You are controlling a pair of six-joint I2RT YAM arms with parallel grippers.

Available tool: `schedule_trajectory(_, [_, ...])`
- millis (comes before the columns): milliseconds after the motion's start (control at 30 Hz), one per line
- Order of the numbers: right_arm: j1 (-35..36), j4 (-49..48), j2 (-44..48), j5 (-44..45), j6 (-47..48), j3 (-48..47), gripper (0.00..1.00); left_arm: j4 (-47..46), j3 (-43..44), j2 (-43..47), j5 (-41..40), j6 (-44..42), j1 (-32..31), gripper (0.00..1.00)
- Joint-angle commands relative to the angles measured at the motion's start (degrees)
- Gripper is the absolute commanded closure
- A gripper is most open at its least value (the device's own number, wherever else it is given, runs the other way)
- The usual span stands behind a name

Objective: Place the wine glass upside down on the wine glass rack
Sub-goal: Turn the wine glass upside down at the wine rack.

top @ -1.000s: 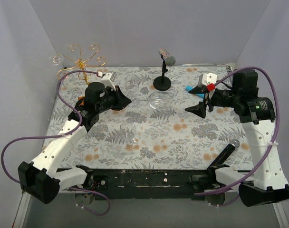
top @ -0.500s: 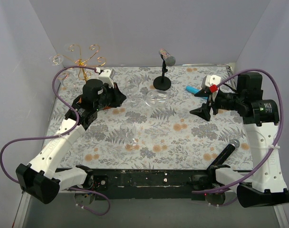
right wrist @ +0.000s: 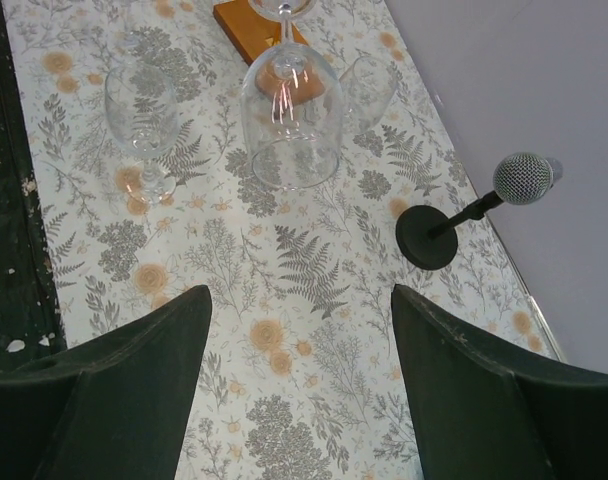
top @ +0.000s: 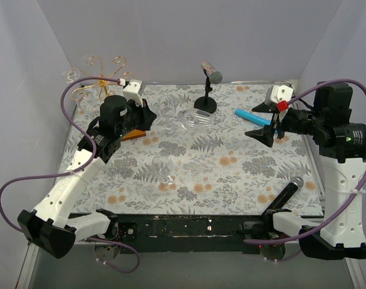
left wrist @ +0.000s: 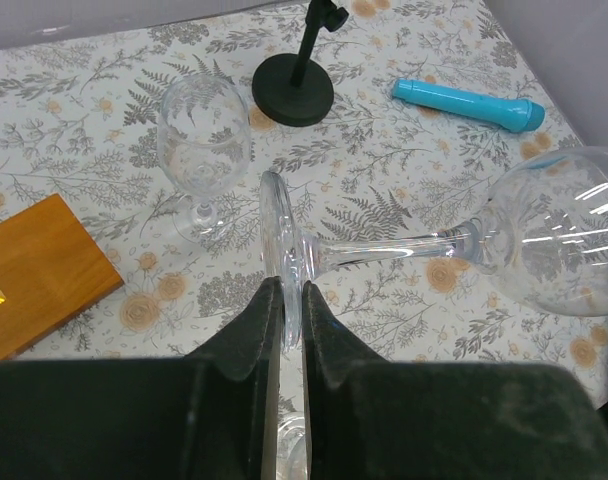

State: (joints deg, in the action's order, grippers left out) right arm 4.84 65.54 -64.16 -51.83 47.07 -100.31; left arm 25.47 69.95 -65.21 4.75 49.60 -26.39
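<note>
**Left gripper.** The left gripper (left wrist: 287,292) has its fingers pressed together on the flat foot of the wine glass (left wrist: 554,235), gripping the disc edge-on. The glass is held sideways above the table (top: 219,174), with its stem level and its bowl pointing right, toward the middle of the scene.

**Task objects.** The wine glass rack (top: 102,77) stands at the far left corner. Its gold wire arms rise behind the left arm. Part of its orange-brown wooden base (left wrist: 34,270) shows just left of the gripper. The held glass is to the right of the rack and is not touching the wire arms.

**Right gripper.** The right gripper (right wrist: 299,300) hangs over the right side of the table with its fingers wide apart and nothing between them.

**Other items.**
- A second glass (left wrist: 204,150) stands upright between the rack base and the black microphone stand (top: 206,103).
- A third glass (top: 166,171) stands upright nearer the arm bases.
- A blue cylinder (top: 252,115) lies right of the stand.
- A loose microphone (top: 289,192) lies at the near right.
</note>
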Motion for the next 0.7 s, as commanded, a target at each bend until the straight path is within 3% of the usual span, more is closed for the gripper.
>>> schedule_trajectory(0, [-0.4,1.2,-1.4,-3.7,-1.4,-3.7,0.2,-3.1,4.2,1.0,-1.3,-2.4,-1.4,1.0])
schedule_trajectory(667, [0.3,-6.7,-9.2,-8.9,-12.6,-6.0,0.23,-6.1,8.4,-4.5,-10.0,-8.6,-10.9,1.0])
